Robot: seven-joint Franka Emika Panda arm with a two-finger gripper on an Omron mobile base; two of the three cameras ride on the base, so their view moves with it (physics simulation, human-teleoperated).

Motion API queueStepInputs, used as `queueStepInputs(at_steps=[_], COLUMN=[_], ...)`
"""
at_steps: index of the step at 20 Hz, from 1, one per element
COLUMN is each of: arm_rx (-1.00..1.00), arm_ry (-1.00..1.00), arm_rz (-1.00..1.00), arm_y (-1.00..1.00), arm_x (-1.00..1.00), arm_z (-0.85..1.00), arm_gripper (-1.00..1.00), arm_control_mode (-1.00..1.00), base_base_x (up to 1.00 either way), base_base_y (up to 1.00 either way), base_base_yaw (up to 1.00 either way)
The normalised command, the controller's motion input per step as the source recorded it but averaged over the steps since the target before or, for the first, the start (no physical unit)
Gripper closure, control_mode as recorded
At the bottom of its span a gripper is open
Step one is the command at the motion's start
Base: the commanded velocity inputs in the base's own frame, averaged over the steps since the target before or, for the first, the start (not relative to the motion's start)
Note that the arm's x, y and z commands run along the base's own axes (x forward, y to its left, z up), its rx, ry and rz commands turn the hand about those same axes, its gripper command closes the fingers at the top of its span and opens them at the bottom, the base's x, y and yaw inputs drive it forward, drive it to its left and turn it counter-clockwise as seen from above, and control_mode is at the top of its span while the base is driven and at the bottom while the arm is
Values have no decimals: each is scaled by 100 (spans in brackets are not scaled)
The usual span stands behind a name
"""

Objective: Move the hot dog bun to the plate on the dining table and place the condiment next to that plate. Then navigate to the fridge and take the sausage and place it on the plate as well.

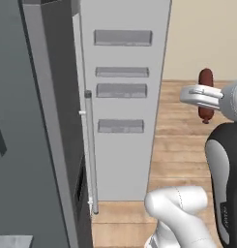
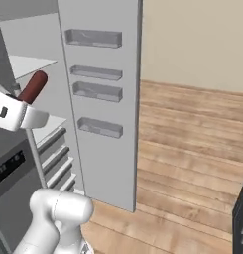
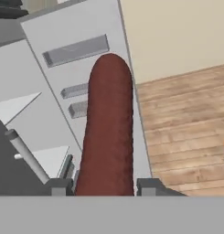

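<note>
A dark red sausage [image 1: 205, 78] stands upright between the fingers of my gripper [image 1: 205, 98], which is shut on it about halfway along. From the right base view the sausage [image 2: 34, 85] tilts up and to the right out of the gripper [image 2: 25, 102], in front of the open fridge [image 2: 38, 124]. In the hand view the sausage [image 3: 109, 123] runs from the fingertips [image 3: 58, 186] up past the gripper [image 3: 104, 187]. The hot dog bun, the condiment, the plate and the dining table are out of view.
The fridge door [image 1: 122, 97] stands open, its several grey door bins facing me, with a long bar handle [image 1: 89, 145] on the dark fridge front [image 1: 33, 121]. White inner shelves [image 2: 31, 64] sit behind the gripper. Wooden floor [image 2: 192, 139] stretches to the right up to a beige wall [image 2: 192, 39].
</note>
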Motion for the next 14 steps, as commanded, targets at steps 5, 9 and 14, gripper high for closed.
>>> queueStepInputs(at_steps=[5,9,14], arm_rx=[0,0,0], arm_ry=[0,0,0], arm_rz=[0,0,0], arm_y=[0,0,0], arm_x=[0,0,0], arm_z=[0,0,0], arm_gripper=[100,100,100], arm_control_mode=[100,100,100], base_base_x=[-100,-100,-100], base_base_y=[8,-3,-5], base_base_yaw=[-54,-40,-32])
